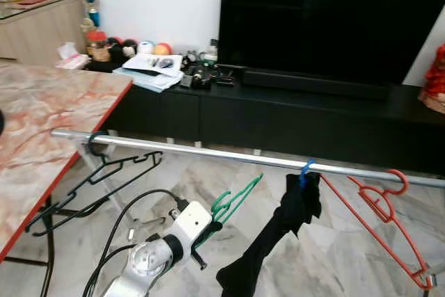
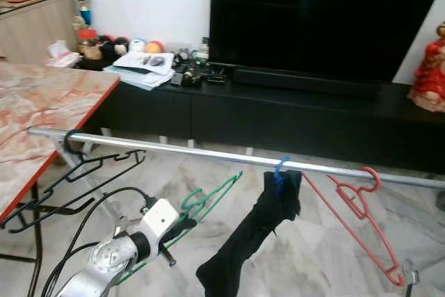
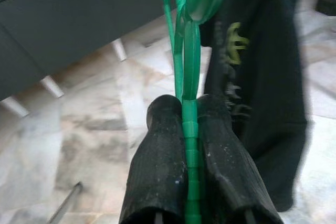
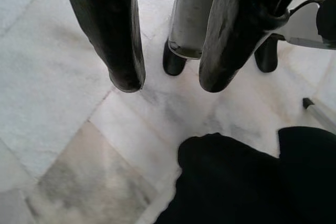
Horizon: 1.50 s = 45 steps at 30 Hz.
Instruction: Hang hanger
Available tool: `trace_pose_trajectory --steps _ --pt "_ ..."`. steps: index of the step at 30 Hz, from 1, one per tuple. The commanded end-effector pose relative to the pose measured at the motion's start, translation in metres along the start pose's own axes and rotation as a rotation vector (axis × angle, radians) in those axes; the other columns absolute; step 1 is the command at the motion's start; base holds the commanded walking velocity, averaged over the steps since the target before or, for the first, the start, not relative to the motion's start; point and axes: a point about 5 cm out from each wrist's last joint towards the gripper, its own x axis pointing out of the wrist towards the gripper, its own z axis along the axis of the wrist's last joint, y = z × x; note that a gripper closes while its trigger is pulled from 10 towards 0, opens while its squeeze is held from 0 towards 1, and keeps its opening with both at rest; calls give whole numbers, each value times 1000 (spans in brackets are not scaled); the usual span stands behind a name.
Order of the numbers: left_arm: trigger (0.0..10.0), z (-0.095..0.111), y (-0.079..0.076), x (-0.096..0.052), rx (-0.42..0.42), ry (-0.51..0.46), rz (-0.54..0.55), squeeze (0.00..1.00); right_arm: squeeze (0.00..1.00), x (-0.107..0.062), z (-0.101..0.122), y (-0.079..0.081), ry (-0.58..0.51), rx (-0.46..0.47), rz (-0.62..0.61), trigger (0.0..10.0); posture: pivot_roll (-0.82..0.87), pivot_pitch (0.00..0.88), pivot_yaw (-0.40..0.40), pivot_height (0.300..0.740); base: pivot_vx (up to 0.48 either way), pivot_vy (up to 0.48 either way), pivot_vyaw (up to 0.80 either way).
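Marble floor tiles (image 1: 334, 255) are spreading out below a silver clothes rail (image 1: 229, 154) that is running across the room in front of a long black TV cabinet (image 1: 292, 119), with a big dark television (image 1: 327, 12) standing on it. At the left, a marble-patterned table (image 1: 42, 123) with a red edge is sitting beside the rail's end.

And the left gripper (image 3: 191, 124) is working low, under the rail: its two black fingers (image 3: 163, 166) are pressing tight on the green hanger (image 1: 233, 199), the plastic strip pinched right between them in the left wrist view. That hanger is angling up toward the rail, its hook sitting below the bar and not touching it.

Along the rail, a black hanger (image 1: 104, 172) is hanging near the table end, a black garment (image 1: 285, 227) is dangling from a blue hook (image 1: 306, 170), and a red hanger (image 1: 382, 213) is hanging further right.

The right gripper (image 4: 168, 85) is pointing down at the floor, its fingers (image 4: 118, 40) standing apart with nothing between them, dark cloth lying beneath.
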Motion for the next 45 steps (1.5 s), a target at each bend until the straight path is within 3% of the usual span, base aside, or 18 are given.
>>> trace_pose_trajectory --steps 1,5,10,20,23,32,39,45 --pt "10000 3 6 2 12 2 27 0 0 0 2 0 -5 -7 -1 10000 166 0 -93 740 0 0 0" --pt "10000 12 15 13 25 -10 82 0 0 0 2 -1 -6 -12 -1 10000 155 0 -95 740 0 0 0" --pt "10000 20 30 21 -34 -21 186 0 0 0 2 -2 -7 -15 -3 10000 146 0 -102 740 0 0 0" --pt "10000 22 51 30 -53 27 316 0 0 -1 2 -4 -5 -32 -4 10000 135 0 -109 740 0 0 0" --pt "10000 18 56 33 -100 69 360 0 0 -1 2 -4 -5 -35 -5 10000 134 0 -110 740 0 0 0" --pt "10000 15 52 41 -160 121 351 0 0 -1 2 -5 -3 -43 -5 10000 126 0 -111 740 0 0 0" --pt "10000 5 36 47 -180 185 299 0 0 -1 1 -5 0 -42 -4 10000 127 0 -105 740 0 0 0" --pt "10000 19 30 58 -207 147 291 0 0 -1 1 -4 0 -40 1 10000 129 0 -107 740 0 0 0"
